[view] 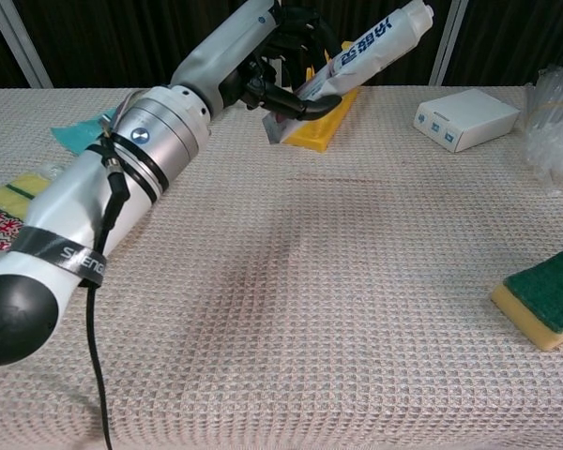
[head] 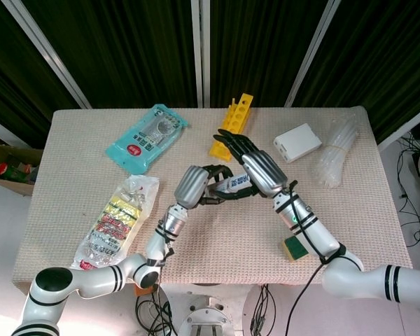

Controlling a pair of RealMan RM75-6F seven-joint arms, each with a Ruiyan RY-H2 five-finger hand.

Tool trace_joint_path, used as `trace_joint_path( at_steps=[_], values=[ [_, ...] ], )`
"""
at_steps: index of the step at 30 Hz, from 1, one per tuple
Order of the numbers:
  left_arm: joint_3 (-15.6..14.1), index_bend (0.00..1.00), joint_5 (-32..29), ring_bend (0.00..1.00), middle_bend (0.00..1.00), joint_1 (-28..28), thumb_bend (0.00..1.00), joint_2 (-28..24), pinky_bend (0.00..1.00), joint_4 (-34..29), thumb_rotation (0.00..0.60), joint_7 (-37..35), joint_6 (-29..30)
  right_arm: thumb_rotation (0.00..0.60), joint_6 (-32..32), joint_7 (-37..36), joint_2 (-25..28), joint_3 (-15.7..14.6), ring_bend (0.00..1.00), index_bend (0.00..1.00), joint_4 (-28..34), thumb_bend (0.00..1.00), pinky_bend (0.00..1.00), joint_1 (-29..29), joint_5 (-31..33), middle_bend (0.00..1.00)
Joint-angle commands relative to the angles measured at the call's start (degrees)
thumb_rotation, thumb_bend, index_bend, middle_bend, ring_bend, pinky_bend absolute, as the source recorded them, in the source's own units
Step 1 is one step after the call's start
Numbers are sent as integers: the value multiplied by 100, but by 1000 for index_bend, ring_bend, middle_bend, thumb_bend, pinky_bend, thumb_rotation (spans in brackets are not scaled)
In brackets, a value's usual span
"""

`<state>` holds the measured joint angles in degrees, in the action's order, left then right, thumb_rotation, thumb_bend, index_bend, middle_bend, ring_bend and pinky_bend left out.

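My left hand (head: 194, 186) is raised above the middle of the table and grips the lower end of a white tube with blue print (head: 233, 185). In the chest view the left hand (view: 286, 58) holds the tube (view: 371, 49) slanting up to the right, and no fingers touch its capped end. My right hand (head: 255, 168) shows only in the head view. It hovers over the tube's upper end with its fingers stretched out toward the yellow rack (head: 232, 120), and I see nothing in its grasp.
The yellow rack (view: 325, 124) stands at the back centre. A white box (head: 297, 142) and clear plastic tubes (head: 336, 150) lie back right. A green-yellow sponge (head: 294, 248) sits front right. A teal pack (head: 145, 138) and a snack bag (head: 115, 220) lie left.
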<state>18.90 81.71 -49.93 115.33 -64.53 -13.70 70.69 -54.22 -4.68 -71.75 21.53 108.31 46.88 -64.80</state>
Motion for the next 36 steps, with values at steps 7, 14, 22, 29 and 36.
trace_joint_path(
  at_steps=[7, 14, 22, 29, 36],
  values=[
    [-10, 768, 51, 764, 865, 41, 397, -24, 869, -18, 600, -131, 132, 268, -46, -123, -14, -23, 0, 0, -112, 0, 0, -21, 39, 0],
    [-15, 768, 156, 764, 866, 52, 397, 10, 868, 36, 600, -269, 314, 268, 20, -345, 53, -26, 0, 0, -137, 0, 0, -62, 75, 0],
    [23, 768, 135, 764, 866, 93, 397, -57, 869, -85, 600, -404, 375, 268, -30, -560, -9, -44, 0, 0, -190, 0, 0, -110, -3, 0],
    [57, 768, 75, 764, 866, 133, 397, -77, 869, -120, 600, -618, 377, 268, -89, -852, -70, -54, 0, 0, -335, 0, 0, -194, -89, 0],
    [62, 768, 78, 764, 866, 128, 397, -83, 869, -153, 600, -750, 369, 266, -86, -1160, -129, -69, 0, 0, -491, 0, 0, -257, -185, 0]
  ],
)
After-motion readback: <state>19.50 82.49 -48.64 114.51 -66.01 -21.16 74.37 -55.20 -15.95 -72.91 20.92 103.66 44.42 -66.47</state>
